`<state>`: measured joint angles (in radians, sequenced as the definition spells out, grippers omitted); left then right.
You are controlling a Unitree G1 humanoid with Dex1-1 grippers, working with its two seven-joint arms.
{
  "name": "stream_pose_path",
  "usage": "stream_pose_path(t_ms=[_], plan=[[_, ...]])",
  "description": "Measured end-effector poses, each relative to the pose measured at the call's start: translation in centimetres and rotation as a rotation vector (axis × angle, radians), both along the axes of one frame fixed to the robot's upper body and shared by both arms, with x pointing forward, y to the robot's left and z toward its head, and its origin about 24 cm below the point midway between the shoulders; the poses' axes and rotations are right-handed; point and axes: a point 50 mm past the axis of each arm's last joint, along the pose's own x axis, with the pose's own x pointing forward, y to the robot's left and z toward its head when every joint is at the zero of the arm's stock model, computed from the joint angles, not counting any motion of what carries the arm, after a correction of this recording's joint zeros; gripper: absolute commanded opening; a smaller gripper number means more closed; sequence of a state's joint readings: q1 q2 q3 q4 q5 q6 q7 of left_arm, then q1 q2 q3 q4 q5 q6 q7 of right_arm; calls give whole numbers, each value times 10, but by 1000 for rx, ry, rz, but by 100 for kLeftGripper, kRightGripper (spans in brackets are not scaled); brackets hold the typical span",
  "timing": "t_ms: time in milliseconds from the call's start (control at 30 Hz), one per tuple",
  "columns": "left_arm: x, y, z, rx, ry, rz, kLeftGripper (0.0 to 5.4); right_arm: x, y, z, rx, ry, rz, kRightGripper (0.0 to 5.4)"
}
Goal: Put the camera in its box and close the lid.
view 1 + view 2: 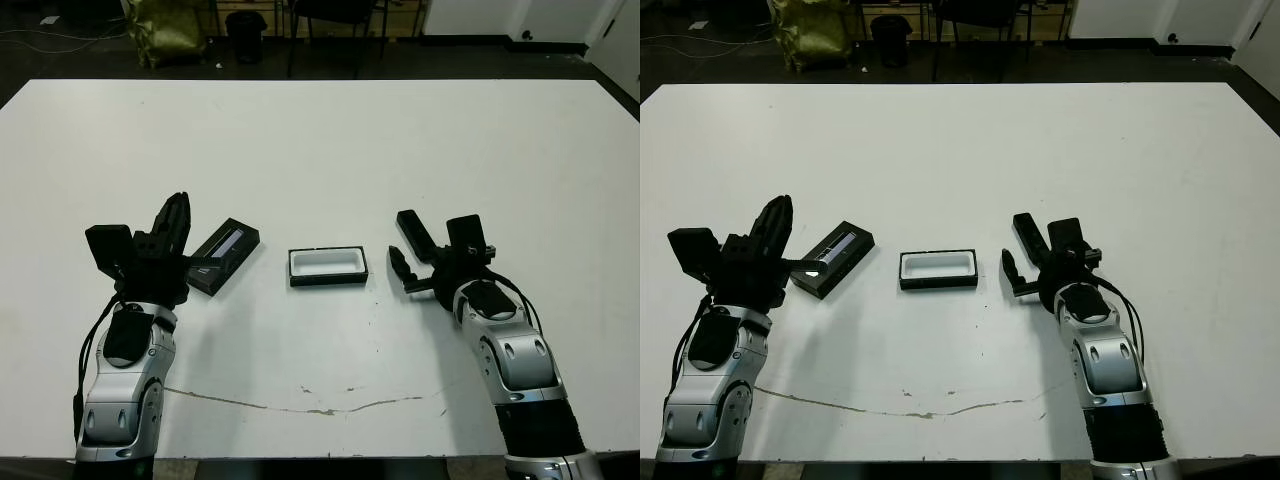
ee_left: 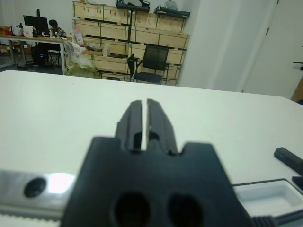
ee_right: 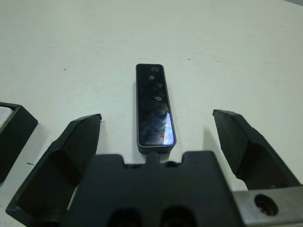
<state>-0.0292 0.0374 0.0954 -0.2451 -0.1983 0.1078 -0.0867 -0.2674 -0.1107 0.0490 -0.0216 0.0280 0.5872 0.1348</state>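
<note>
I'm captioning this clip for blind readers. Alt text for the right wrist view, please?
A slim black camera lies flat on the white table, centred between the right gripper's two spread-open black fingers. A corner of the box shows at one edge.

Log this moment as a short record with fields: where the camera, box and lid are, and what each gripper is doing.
camera: flat on the table, between the open fingers of the right gripper, not gripped
box: mid-table, open, white lining showing, nothing inside
lid: off the box, lying on the table to the box's left
left gripper: shut, holding nothing, beside the lid
table: white
</note>
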Motion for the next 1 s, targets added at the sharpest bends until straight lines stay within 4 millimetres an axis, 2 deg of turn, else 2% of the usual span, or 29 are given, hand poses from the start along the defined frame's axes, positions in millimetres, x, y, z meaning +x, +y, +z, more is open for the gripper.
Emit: stream_pose_path(t_ms=[167, 400, 467, 700, 1000], plan=[[0, 0, 0, -2, 1, 0, 0, 0, 1, -1, 17, 2, -6, 539], [0, 1, 0, -5, 2, 1, 0, 0, 6, -5, 85, 3, -114, 539], [0, 1, 0, -5, 3, 1, 0, 0, 6, -5, 112, 4, -143, 520], [0, 1, -1, -3, 8, 9, 0, 0, 8, -6, 132, -4, -234, 368], [0, 1, 0, -5, 9, 21, 0, 0, 8, -5, 90, -6, -249, 160]])
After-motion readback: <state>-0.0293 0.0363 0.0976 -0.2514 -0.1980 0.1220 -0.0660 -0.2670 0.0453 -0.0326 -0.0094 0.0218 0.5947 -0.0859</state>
